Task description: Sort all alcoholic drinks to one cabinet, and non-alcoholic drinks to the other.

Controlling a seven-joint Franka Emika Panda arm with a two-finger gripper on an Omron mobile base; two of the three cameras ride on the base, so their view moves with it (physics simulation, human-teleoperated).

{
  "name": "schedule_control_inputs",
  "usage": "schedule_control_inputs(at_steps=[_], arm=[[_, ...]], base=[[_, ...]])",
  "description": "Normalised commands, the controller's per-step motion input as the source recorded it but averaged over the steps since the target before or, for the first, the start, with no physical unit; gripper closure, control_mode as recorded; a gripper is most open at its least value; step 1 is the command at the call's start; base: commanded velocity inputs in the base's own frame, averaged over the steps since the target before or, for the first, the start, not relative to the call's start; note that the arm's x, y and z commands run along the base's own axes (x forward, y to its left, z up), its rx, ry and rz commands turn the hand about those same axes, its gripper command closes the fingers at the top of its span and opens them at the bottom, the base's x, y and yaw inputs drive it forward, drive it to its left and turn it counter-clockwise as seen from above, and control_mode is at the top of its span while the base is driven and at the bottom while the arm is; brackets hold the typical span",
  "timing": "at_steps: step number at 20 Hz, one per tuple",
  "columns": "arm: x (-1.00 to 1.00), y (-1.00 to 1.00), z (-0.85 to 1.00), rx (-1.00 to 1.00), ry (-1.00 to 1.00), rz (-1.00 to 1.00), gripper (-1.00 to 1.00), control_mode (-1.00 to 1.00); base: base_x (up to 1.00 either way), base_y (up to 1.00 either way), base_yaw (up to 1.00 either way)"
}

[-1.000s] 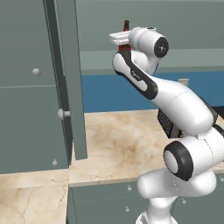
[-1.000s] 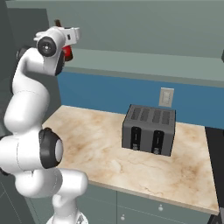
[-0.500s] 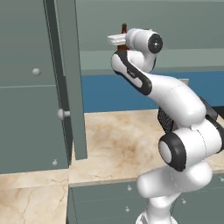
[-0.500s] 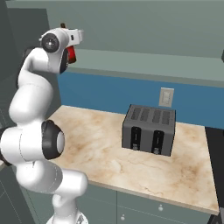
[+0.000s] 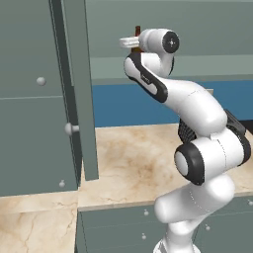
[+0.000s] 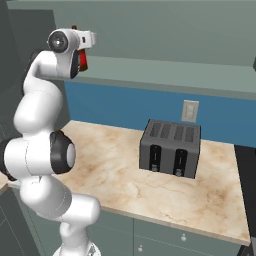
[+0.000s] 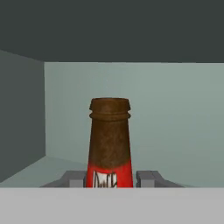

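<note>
A slim brown glass beer bottle (image 7: 109, 140) with a red label stands upright between my two fingertips (image 7: 74, 178). My gripper (image 7: 109, 178) is shut on the beer bottle at its label. Behind it lies the pale inside of an upper cabinet (image 7: 175, 113): back wall, left side wall and shelf floor. In the left base view the beer bottle's neck (image 5: 137, 30) pokes up behind my raised white hand (image 5: 131, 43). The right base view shows the beer bottle's red label (image 6: 83, 61) just below the hand (image 6: 86, 38), in front of the upper cabinet.
An open cabinet door (image 5: 79, 89) juts out to the left of the arm, next to tall grey cabinets with knobs (image 5: 29, 99). On the marble counter (image 6: 115, 170) stands a dark toaster (image 6: 170, 148), below a wall outlet (image 6: 189, 111) on the blue backsplash.
The arm has straightened and turned, and the hand with the beer bottle has shifted a little further toward the upper cabinet. The grip has stayed shut.
</note>
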Motion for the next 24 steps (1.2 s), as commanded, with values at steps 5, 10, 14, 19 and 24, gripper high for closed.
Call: schedule_control_inputs(at_steps=[5, 10, 14, 19, 24], arm=[[0.2, 0.0, -0.03, 0.0, 0.0, 0.0, 1.0, -1.0], [0.21, 0.0, -0.12, 0.0, 0.0, 0.0, 1.0, -1.0], [0.04, 0.0, -0.23, 0.0, 0.0, 0.0, -1.0, -1.0], [0.02, 0.0, -0.21, 0.0, 0.0, 0.0, -1.0, -1.0], [0.0, 0.0, -0.04, 0.0, 0.0, 0.0, -1.0, -1.0]], base=[[0.0, 0.0, 0.0], [0.0, 0.0, 0.0], [0.0, 0.0, 0.0], [0.0, 0.0, 0.0], [0.0, 0.0, 0.0]])
